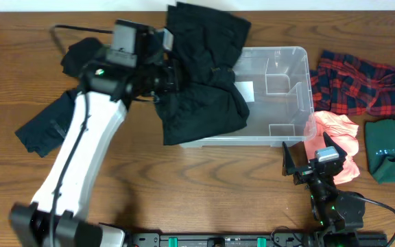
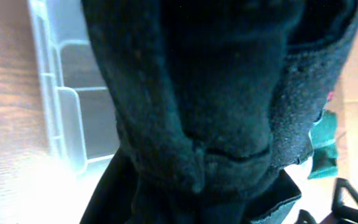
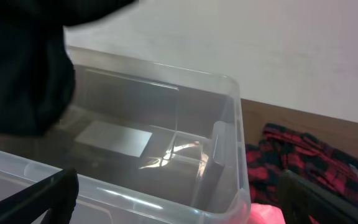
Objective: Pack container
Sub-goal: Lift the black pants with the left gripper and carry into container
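The container (image 1: 290,65) is a clear plastic bin at the table's middle right, with a white label (image 1: 244,90) on its bottom. A black garment (image 1: 204,75) hangs over its left half, bunched and held in the air above the near rim. My left gripper (image 1: 164,77) is shut on the garment at its left side. In the left wrist view the black garment (image 2: 216,112) fills the frame and hides the fingers. My right gripper (image 1: 307,161) stands open just in front of the container's near right corner (image 3: 229,124), with nothing between its fingers (image 3: 36,199).
A red plaid cloth (image 1: 362,82) lies right of the container, a pink cloth (image 1: 334,134) at its near right corner, and a green cloth (image 1: 389,147) further right. Dark clothing (image 1: 46,127) lies on the table's left side.
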